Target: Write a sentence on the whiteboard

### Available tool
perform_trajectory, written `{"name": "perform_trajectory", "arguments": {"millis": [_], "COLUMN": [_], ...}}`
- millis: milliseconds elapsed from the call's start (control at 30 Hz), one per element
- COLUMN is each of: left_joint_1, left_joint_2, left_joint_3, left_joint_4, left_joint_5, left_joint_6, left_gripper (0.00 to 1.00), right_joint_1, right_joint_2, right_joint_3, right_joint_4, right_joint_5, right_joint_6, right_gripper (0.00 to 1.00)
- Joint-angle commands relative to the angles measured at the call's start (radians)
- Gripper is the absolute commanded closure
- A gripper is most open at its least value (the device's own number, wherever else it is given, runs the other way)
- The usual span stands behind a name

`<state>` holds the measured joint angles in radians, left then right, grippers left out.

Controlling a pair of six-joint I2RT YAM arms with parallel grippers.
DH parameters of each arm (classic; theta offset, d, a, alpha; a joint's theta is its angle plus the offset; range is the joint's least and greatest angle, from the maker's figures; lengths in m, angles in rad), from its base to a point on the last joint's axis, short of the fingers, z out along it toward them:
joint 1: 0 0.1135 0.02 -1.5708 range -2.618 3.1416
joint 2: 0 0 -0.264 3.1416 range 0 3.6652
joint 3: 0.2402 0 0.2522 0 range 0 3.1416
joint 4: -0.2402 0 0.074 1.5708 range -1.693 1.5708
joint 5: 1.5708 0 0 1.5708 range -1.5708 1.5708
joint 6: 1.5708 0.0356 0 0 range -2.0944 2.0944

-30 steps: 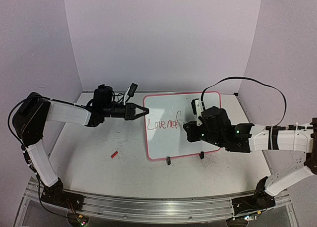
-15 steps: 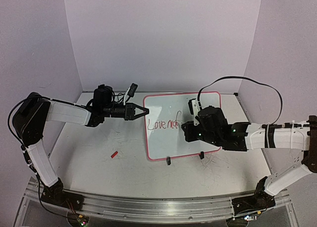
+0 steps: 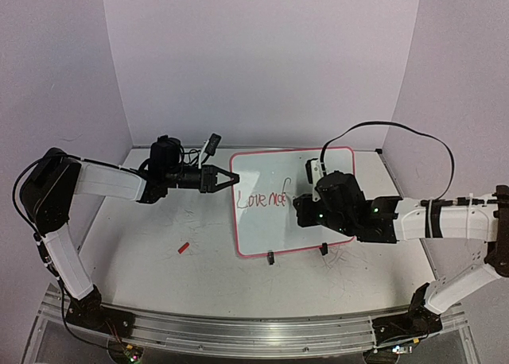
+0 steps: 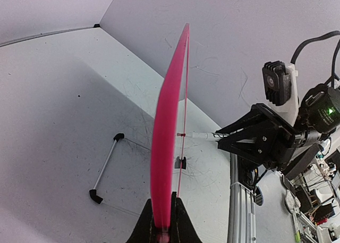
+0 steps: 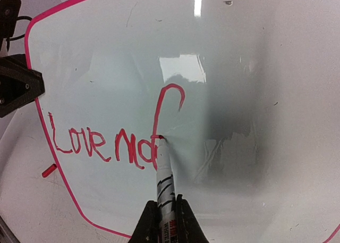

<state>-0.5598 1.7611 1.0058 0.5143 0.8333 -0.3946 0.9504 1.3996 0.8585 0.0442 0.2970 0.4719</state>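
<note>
The left gripper (image 4: pixel 162 224) pinches the left rim of the whiteboard (image 3: pixel 274 233), which stands propped on the table (image 3: pixel 159 261). The right gripper (image 5: pixel 162 216) is clamped on a marker (image 5: pixel 163 174) whose tip touches the sentence (image 5: pixel 101 145) (only partly written). Too much pressure could slide the board and warp the stroke, while too little would break the line.

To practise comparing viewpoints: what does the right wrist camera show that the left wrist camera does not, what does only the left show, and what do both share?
Only the right wrist view shows the whiteboard face-on, with the red writing and a small red piece on the table. Only the left wrist view shows the board edge-on, with a wire leg behind it. Both show the marker tip on the board, held by the right claw.
</note>
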Motion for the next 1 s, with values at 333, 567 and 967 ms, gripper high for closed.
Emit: {"name": "perform_trajectory", "arguments": {"millis": [333, 567, 967], "left_joint_1": [0.004, 0.004, 0.005], "left_joint_2": [-0.006, -0.009, -0.014], "left_joint_3": [-0.001, -0.004, -0.003], "left_joint_4": [-0.031, -0.033, -0.034], "left_joint_5": [-0.065, -0.066, -0.066], "left_joint_6": [0.040, 0.039, 0.040], "left_gripper": [1.00, 1.00, 1.00], "right_joint_1": [0.006, 0.024, 0.024], "right_joint_2": [-0.017, 0.008, 0.011], "right_joint_3": [-0.033, -0.022, -0.011], "right_joint_4": [-0.041, -0.009, 0.009], "right_joint_5": [0.015, -0.001, 0.041], "right_joint_6": [0.046, 0.044, 0.047], "right_gripper": [1.00, 1.00, 1.00]}}
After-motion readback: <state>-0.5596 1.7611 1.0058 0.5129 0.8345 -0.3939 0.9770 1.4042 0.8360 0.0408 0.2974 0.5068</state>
